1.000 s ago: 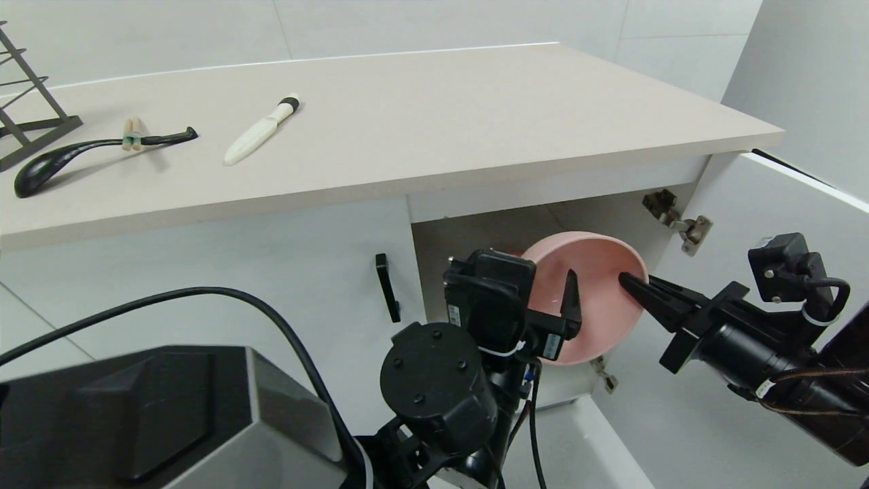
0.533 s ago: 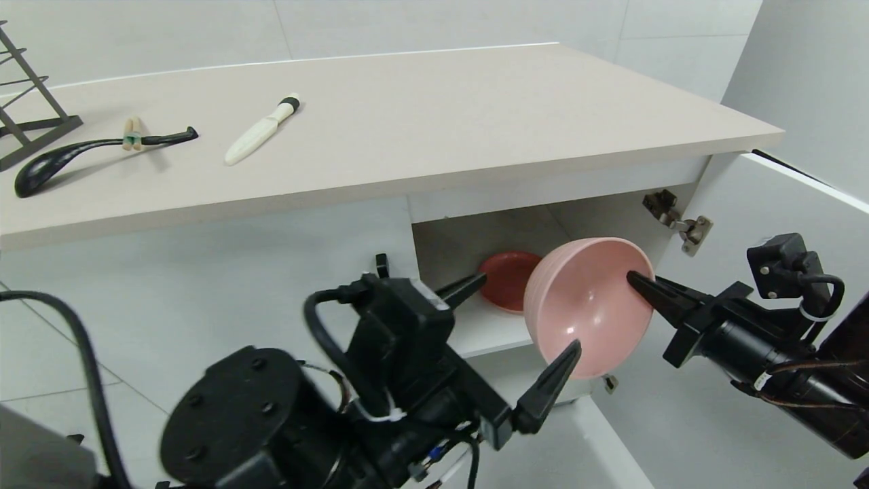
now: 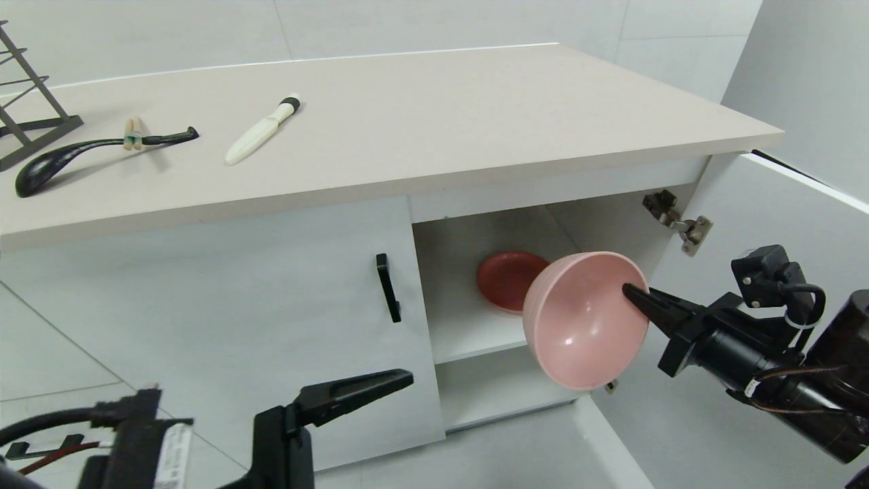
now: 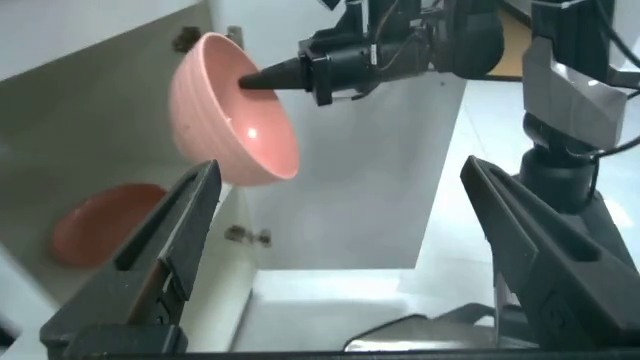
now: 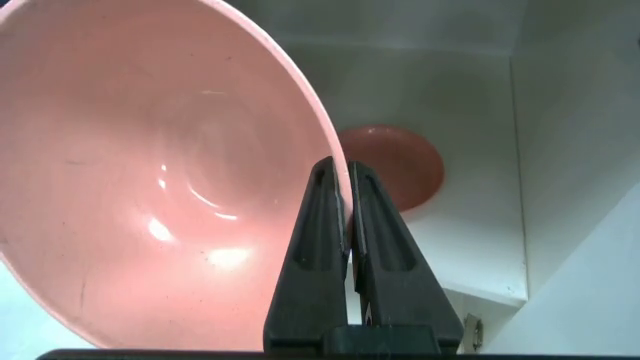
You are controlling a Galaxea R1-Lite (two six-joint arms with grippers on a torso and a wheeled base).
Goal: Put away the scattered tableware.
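Kitchen wall of white tile, counter [image 3: 475, 115] over a cabinet [image 3: 271, 299] with its right door [image 3: 747, 217] open. Right gripper [image 3: 631, 292] is clamped on the rim of the bowl [image 3: 584, 326], one finger inside and one outside. Bowl hangs tipped on its side before the opening, near the shelf [image 3: 475, 333], not set down. Rim pinch likely leaves the base free for placing. Plate [image 3: 509, 278] sits on the shelf behind it. Left gripper [image 4: 340, 168] is low, jaws apart, empty, out of the way. Knife [image 3: 261, 129] and ladle [image 3: 68, 156] lie on the counter, not yet stowed.
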